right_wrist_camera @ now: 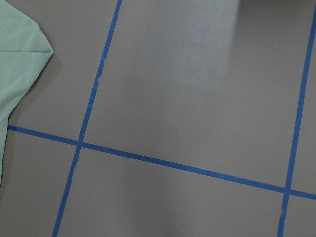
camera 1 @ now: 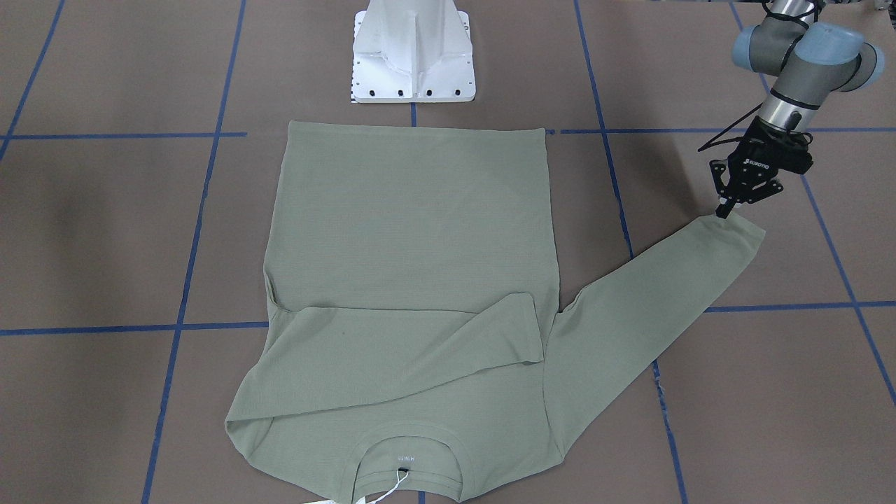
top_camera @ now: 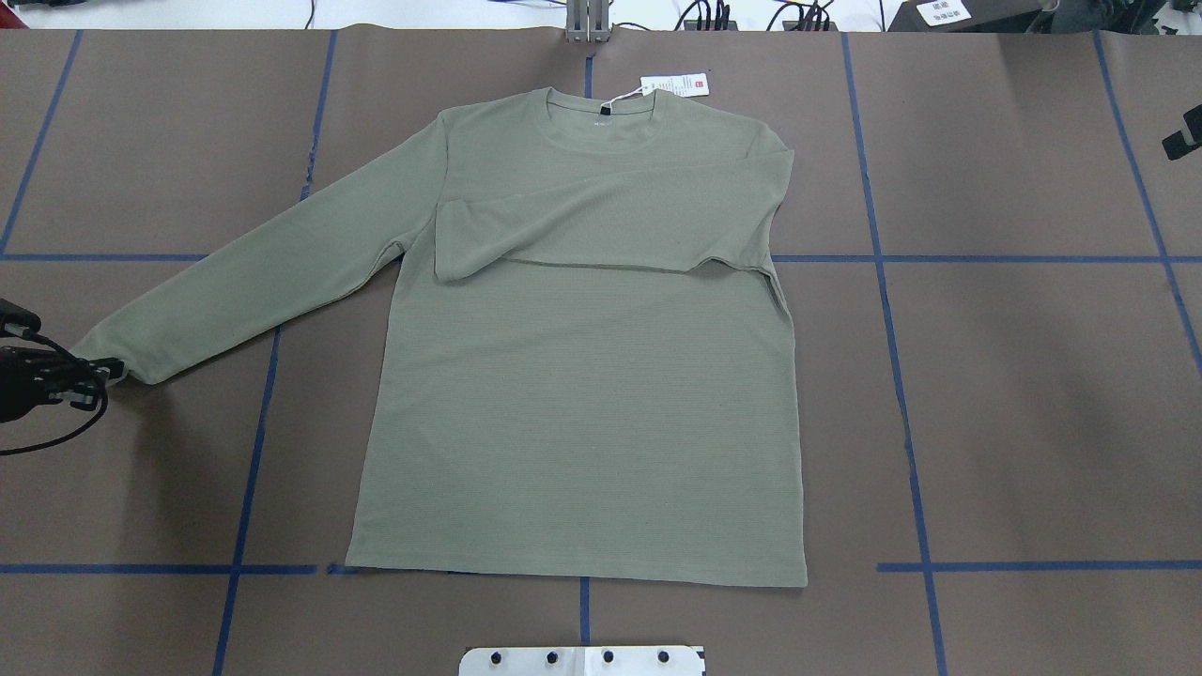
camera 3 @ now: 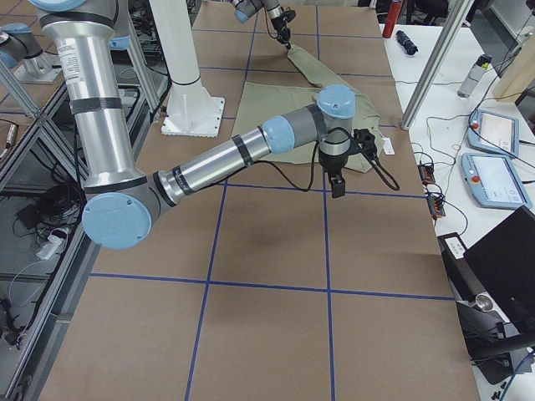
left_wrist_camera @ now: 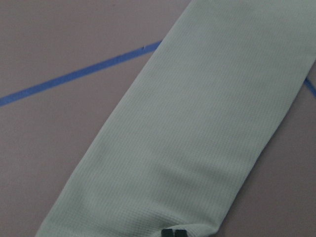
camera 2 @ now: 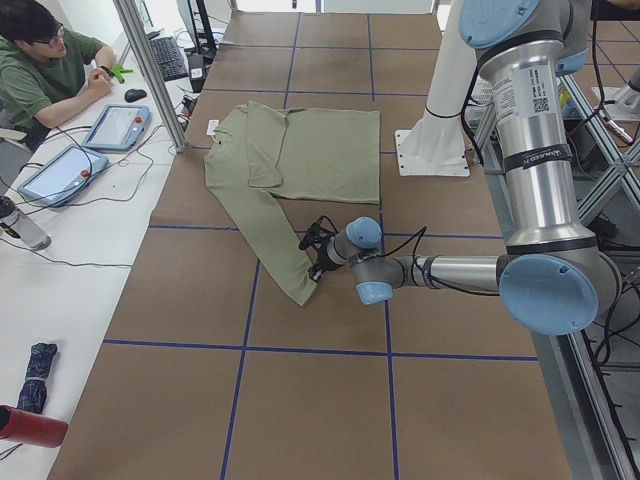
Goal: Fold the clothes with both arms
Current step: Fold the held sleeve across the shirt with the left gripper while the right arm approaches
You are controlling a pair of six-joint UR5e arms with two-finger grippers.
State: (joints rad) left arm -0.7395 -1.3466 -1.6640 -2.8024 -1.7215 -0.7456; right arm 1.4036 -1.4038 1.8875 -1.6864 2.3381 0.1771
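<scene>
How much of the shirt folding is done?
Only a little. One sleeve already lies folded across the shirt. The left gripper pinches the other sleeve at its cuff, stretched out flat on the table. The right gripper hangs beside the shirt. Left to do: fold that sleeve in, then fold the body.

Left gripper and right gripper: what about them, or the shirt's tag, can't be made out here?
- left gripper: its tips meet the sleeve cuff, but the front-facing view is too small to show cloth between them; the overhead view's left edge cuts it off.
- right gripper: open or shut unreadable; whole only in the right side view, cut by the overhead view's right edge.
- hang tag: print too small overhead; cut by the front-facing view's bottom edge.
</scene>
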